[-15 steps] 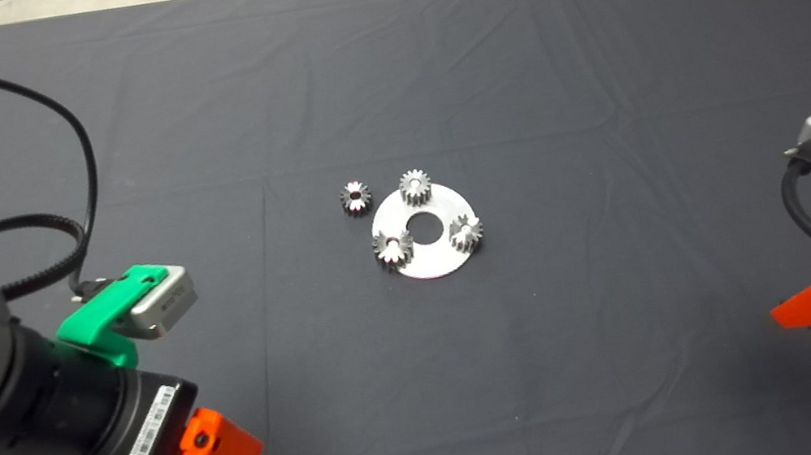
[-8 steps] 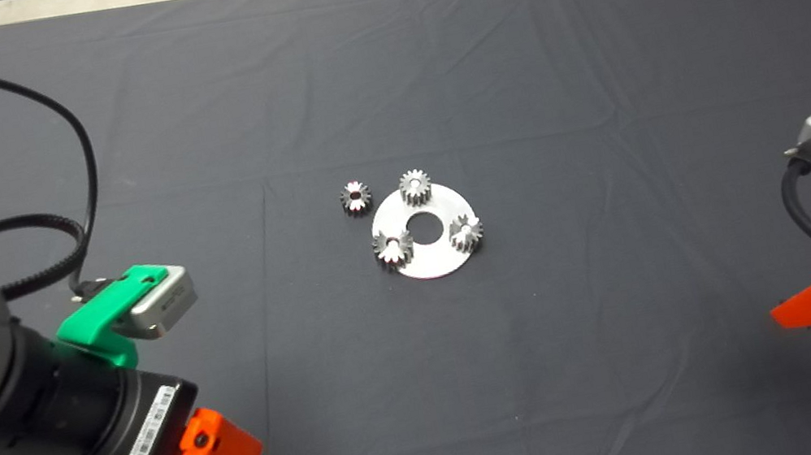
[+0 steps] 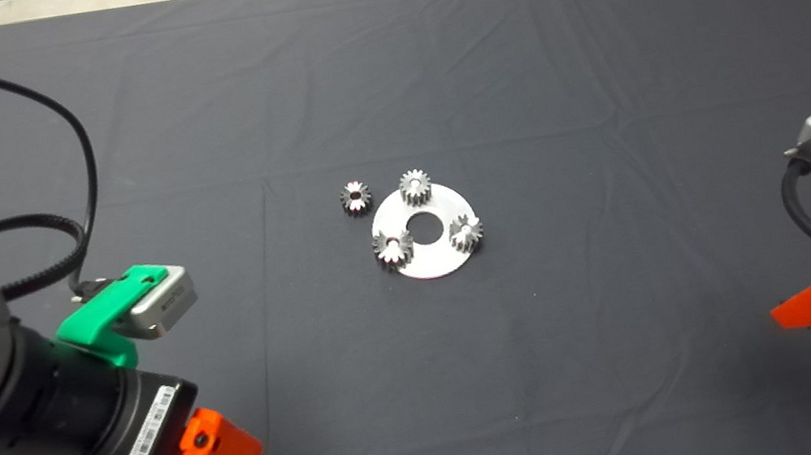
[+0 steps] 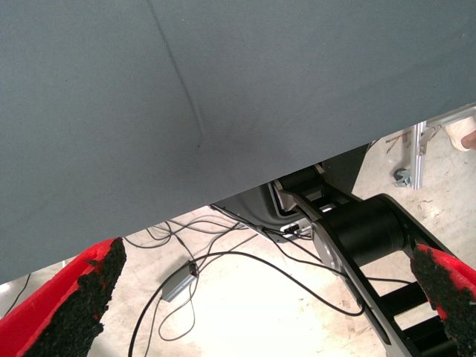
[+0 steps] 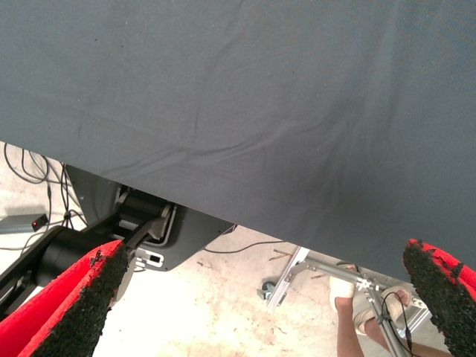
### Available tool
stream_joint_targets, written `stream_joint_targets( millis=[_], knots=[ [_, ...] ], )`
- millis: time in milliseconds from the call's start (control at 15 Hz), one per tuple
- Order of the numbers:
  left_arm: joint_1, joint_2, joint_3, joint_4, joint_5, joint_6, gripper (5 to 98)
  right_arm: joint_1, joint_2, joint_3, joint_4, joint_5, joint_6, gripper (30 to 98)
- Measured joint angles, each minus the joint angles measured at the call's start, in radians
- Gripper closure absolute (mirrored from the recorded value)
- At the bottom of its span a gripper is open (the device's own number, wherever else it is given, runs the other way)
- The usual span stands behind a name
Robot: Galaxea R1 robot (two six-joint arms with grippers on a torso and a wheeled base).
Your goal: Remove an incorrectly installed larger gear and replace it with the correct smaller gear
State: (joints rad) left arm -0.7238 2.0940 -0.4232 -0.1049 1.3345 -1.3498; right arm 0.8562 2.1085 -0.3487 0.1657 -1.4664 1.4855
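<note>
- Desk (image 3: 425,51) under its dark mat fills your view, both arms parked at its near side.
- Left claw (image 4: 260,312) waits at the near left corner, fingers wide apart; right claw (image 5: 260,312) at the near right edge, likewise apart and empty.
- Silver disc (image 3: 437,257) lies mid-desk.
- Larger gear (image 3: 393,248) sits on the disc's near-left rim.
- Smaller gear (image 3: 355,198) rests on the mat, just beyond the disc's far-left rim.
</note>
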Motion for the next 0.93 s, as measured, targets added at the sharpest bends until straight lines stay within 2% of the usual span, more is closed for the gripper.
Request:
stream_joint_targets(
  millis=[733, 933],
  knots=[
    [0.000, 0.000, 0.000, 0.000, 0.000, 0.000, 5.3, 0.000, 0.001, 0.000, 0.000, 0.000, 0.000, 30.8],
    [0.000, 0.004, 0.000, 0.000, 0.000, 0.000, 5.3, 0.000, 0.022, 0.000, 0.000, 0.000, 0.000, 30.8]
  ],
)
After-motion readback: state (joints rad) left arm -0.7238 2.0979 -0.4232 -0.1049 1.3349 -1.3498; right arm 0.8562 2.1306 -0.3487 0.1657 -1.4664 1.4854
